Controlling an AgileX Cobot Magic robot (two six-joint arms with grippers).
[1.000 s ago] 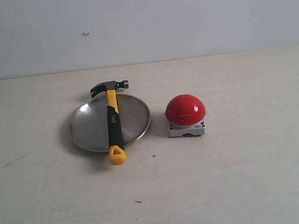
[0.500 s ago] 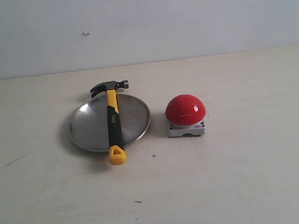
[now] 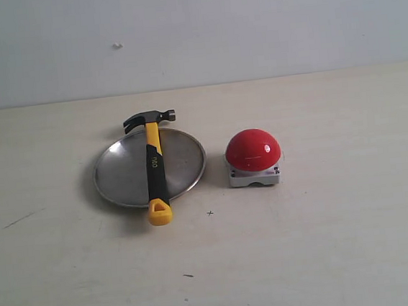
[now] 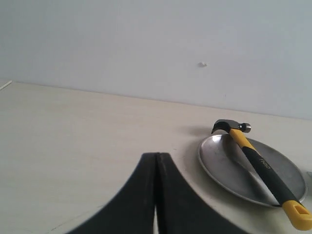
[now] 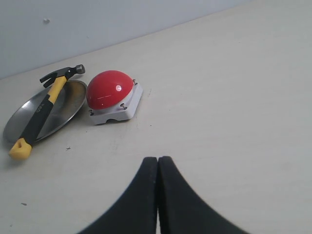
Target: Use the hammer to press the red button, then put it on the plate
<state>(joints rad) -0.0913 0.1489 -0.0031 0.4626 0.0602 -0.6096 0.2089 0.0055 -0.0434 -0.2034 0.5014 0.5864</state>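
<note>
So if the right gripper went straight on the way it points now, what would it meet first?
Probably only bare table: the shut right gripper aims past the red button, which sits off to the side of its line. Depth is hard to judge.

I see my left gripper with jaws pressed together over the bench, and the hammer lying slantwise across the plate nearby.
</note>
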